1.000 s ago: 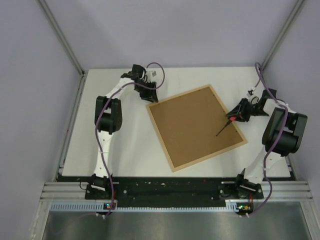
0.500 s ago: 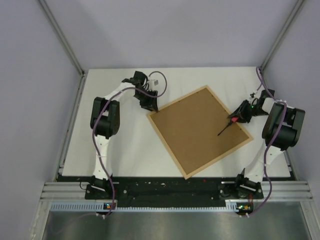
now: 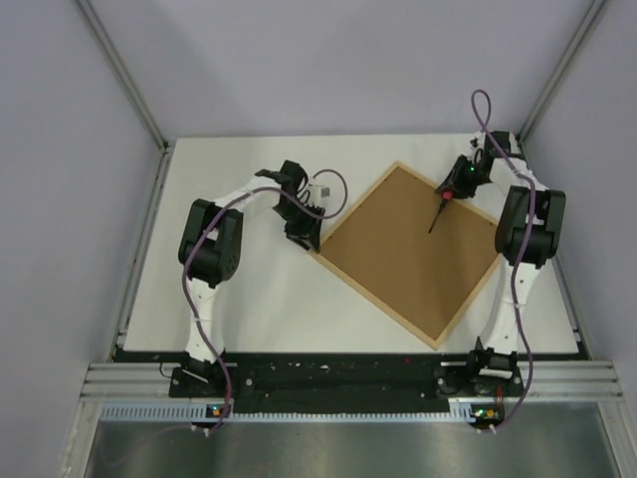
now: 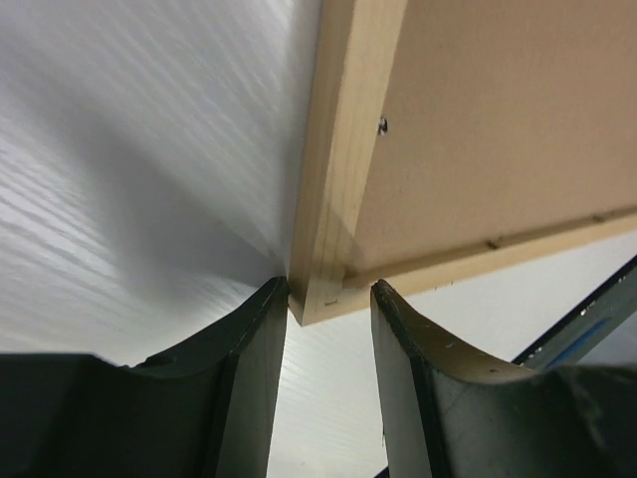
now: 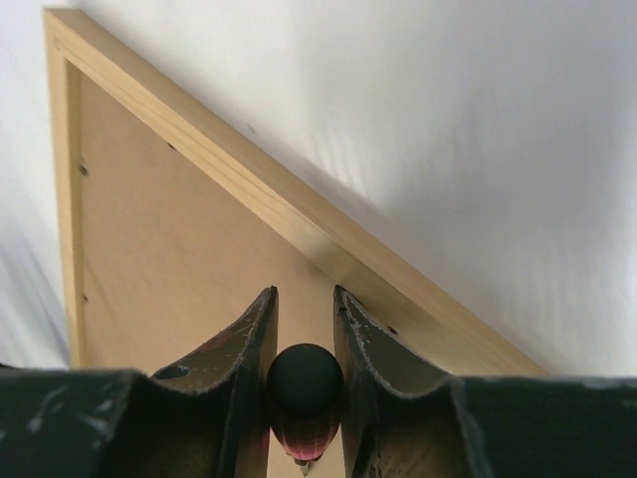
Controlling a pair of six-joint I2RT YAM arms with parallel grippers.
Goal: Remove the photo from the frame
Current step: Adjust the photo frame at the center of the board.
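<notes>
The light-wood frame (image 3: 375,298) lies face down and turned like a diamond on the white table. Its brown backing board (image 3: 408,254) faces up. The photo is hidden. My left gripper (image 3: 304,237) is open at the frame's left corner. In the left wrist view its jaws (image 4: 328,289) straddle that corner of the frame (image 4: 343,149); one finger touches it and the other stands just apart. My right gripper (image 3: 450,191) is shut on a black-and-red screwdriver (image 3: 436,214) over the board near the middle of the frame's far right edge. The right wrist view shows the screwdriver handle (image 5: 304,383) between the fingers.
The table (image 3: 239,299) is walled by grey panels on the left, back and right. Small metal tabs (image 4: 382,124) sit along the board's edge inside the rim. The black arm-base rail (image 3: 338,376) runs along the near edge.
The frame has turned counterclockwise and slid right. My left gripper moved nearer with its corner. My right gripper swung toward the far side with the screwdriver.
</notes>
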